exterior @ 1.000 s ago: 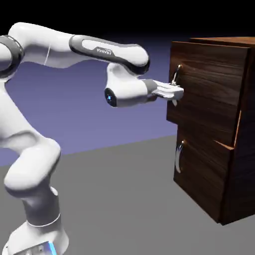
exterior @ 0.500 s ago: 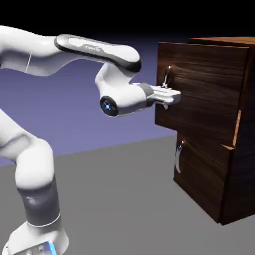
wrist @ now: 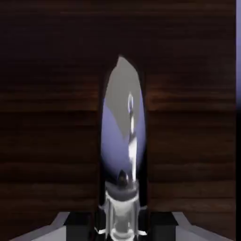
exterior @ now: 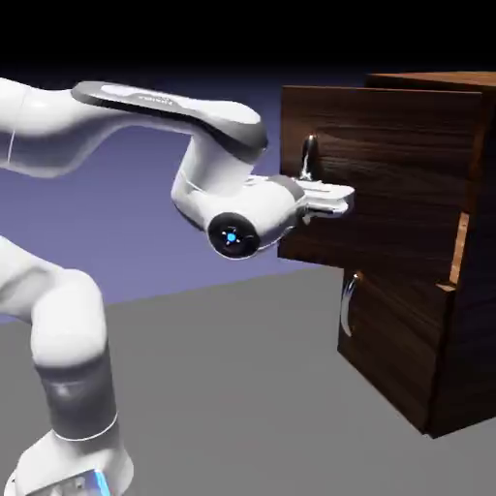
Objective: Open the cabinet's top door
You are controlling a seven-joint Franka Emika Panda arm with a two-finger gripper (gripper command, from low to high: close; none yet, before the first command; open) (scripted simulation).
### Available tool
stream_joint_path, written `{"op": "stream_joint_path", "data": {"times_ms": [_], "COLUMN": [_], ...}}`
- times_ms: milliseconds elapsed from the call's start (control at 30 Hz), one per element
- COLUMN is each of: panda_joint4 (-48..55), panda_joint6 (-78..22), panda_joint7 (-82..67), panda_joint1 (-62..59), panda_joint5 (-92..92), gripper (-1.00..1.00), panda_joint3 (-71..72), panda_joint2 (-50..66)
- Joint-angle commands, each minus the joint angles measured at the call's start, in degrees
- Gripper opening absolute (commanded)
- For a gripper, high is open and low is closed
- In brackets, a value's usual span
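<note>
The claw [wrist: 121,227] is pinching the curved silver handle [wrist: 133,155], and the cabinet's top door [exterior: 387,160] has swung wider over the last second, its free edge now well out past the lower door [exterior: 392,339]. The opening appears well underway.

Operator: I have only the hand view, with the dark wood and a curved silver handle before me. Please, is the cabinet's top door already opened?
Observer: Partly. In the exterior view, the dark-brown wood-grain top door stands swung out from the tall, boxy dark-brown cabinet.

Operator: Thank you. And below it, is something opened also?

Observer: No, the dark wood-grain lower panel looks closed. Nothing touches its own curved silver handle.
</note>
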Motion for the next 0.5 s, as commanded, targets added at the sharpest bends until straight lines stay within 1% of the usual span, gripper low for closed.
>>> {"op": "stream_joint_path", "data": {"times_ms": [0, 200, 467], "panda_joint4": [0.4, 5.3, 16.6], "panda_joint6": [-2.5, -17.5, -37.4], "panda_joint7": [0.5, 1.5, -0.3], "panda_joint1": [-0.3, -0.6, 2.7], "panda_joint5": [-2.5, -14.6, -24.6], "gripper": [-1.00, -1.00, -1.00], "panda_joint3": [-1.8, -12.0, -24.7], "panda_joint2": [0.4, 5.2, 16.4]}}
